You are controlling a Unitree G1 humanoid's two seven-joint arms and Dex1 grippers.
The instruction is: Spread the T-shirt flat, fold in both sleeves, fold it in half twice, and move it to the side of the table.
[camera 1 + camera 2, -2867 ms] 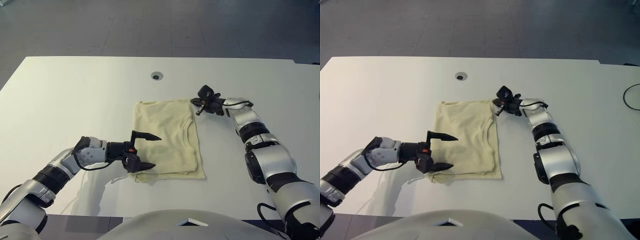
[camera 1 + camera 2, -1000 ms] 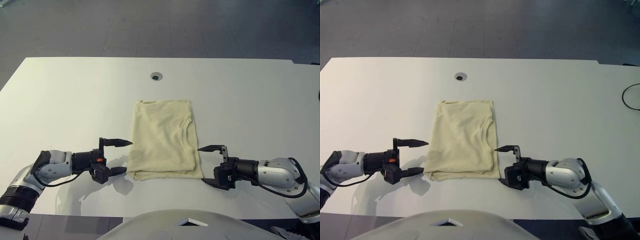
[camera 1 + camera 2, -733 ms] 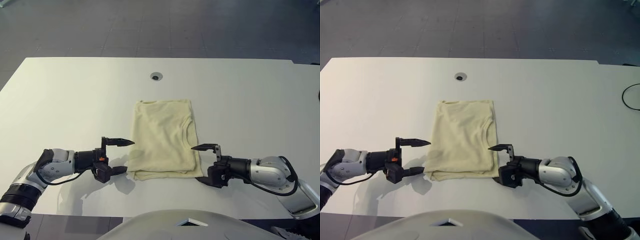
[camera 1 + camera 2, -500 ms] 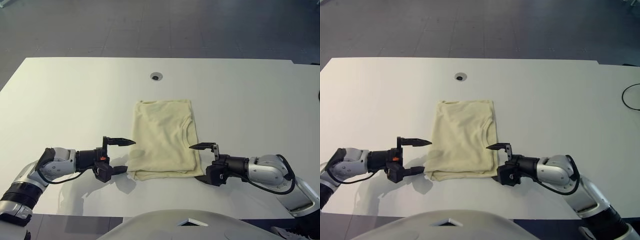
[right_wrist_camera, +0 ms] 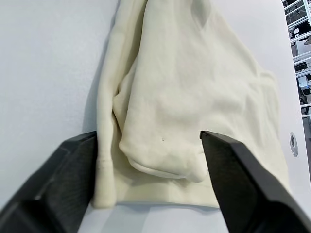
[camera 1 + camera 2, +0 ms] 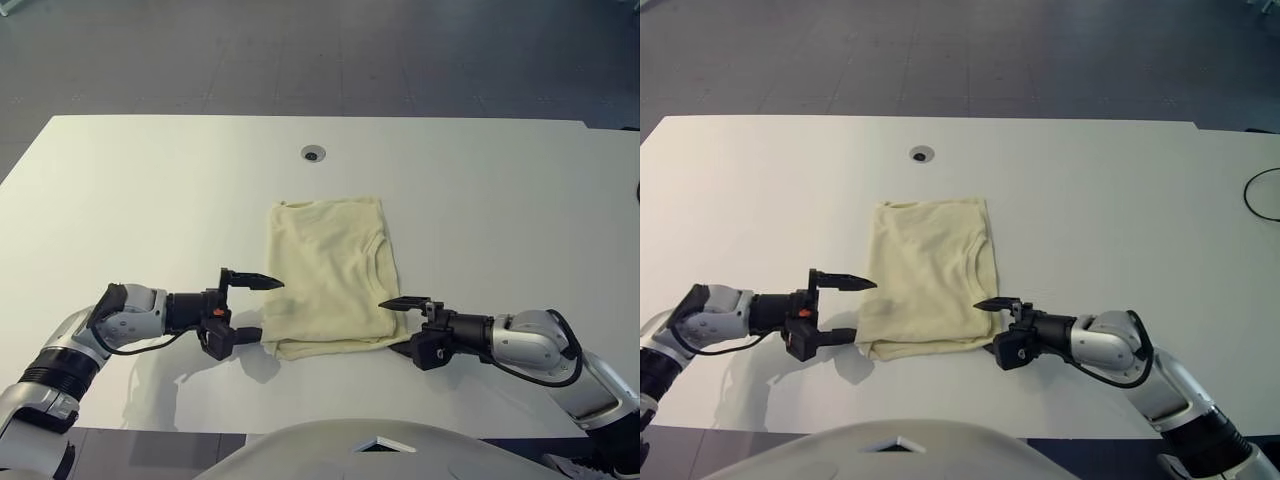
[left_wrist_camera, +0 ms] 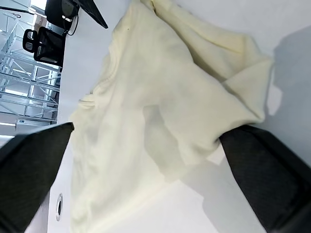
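A pale yellow T-shirt, folded into a narrow rectangle, lies in the middle of the white table. My left gripper is open at the shirt's near left corner, one finger above the cloth edge and one low beside it. My right gripper is open at the near right corner, its upper finger just over the cloth. In the left wrist view the crumpled corner sits between both dark fingers. In the right wrist view the layered corner lies between the fingers.
A round cable hole sits in the table beyond the shirt. A black cable loop shows at the right edge. The table's front edge runs close behind both grippers. Bare tabletop spreads left and right of the shirt.
The right arm left the shirt's far right corner and came to the near right one. Over the last second both open grippers slid inward until their fingers reached the near corners.
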